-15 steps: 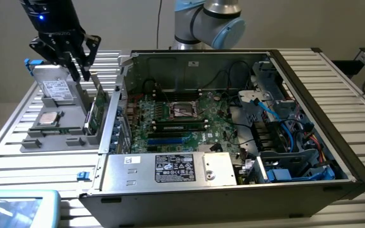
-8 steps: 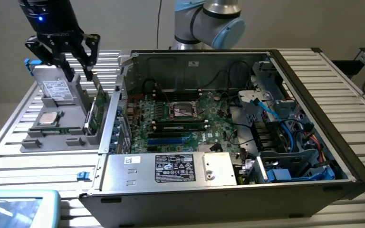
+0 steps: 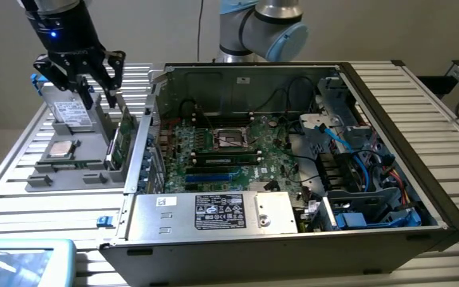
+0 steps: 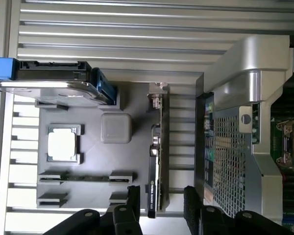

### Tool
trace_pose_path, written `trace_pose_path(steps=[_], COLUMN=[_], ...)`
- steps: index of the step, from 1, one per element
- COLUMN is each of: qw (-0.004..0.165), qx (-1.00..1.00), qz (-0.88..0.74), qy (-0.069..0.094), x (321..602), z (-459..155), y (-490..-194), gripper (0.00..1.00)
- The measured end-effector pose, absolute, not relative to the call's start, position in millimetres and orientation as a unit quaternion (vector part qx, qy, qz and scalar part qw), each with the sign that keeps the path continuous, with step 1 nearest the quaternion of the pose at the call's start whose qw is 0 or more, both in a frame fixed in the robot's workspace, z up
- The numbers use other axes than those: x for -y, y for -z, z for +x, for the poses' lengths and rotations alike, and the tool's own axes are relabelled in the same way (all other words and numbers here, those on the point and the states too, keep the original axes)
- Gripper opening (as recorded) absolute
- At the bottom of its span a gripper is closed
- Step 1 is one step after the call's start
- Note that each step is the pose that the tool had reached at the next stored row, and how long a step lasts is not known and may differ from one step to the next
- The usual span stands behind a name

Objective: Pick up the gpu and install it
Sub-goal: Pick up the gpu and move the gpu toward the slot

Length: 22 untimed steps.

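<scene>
At the exterior view's left, you have a grey holder (image 3: 64, 178) on the slatted surface (image 3: 14, 206), with a labelled hard drive (image 3: 72, 113) propped in it. Your pincer (image 3: 100, 98) hangs over that holder, spread wide and gripping nothing. In the wrist view, its fingers (image 4: 133, 205) stand on either side of the gpu (image 4: 156, 161). The gpu stands on edge in the holder's slot, just beside the open computer case (image 3: 245, 81). Further right, the motherboard (image 3: 229, 149) lies exposed inside the case.

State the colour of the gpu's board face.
Green; the gpu shows it best in the exterior view.
</scene>
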<state>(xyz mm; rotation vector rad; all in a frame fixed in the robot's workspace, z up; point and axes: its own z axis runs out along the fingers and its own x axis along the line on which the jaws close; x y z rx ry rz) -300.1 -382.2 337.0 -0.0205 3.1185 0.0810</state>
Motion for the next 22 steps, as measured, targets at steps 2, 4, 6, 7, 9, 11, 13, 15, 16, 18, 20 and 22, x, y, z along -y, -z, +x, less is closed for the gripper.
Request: trace_pose_path(steps=[2,4,6,7,9,11,13,15,16,18,20,22], qw=[0.011,0.011,0.011,0.011,0.011,0.011,0.011,0.011,0.011,0.011,0.011,0.011], qx=[-1.000,-1.000,-1.000,-1.000,-1.000,-1.000,-1.000,-1.000,-1.000,-1.000,-0.999,-0.999], qz=[-0.006,-0.006,-0.005,-0.005,-0.004,-0.003,-0.001,0.003,0.005,0.009,0.012,0.014], qy=[-0.026,-0.026,-0.026,-0.026,-0.026,-0.026,-0.027,-0.027,-0.028,-0.028,-0.028,-0.028], x=[382.2,382.2,382.3,382.3,382.9,383.5,383.9,384.4,384.6,385.2,385.7,386.0], z=[-300.5,-301.0,-301.5,-302.2,-303.8,-305.3,-305.8,-306.0,-306.0,-306.0,-306.0,-306.1], y=[-333.4,-329.8,-326.3,-324.4,-320.8,-317.0,-313.4,-309.8,-308.0,-304.4,-300.7,-297.2], gripper=[0.49,0.49,0.49,0.49,0.49,0.49,0.49,0.49,0.49,0.49,0.49,0.49])
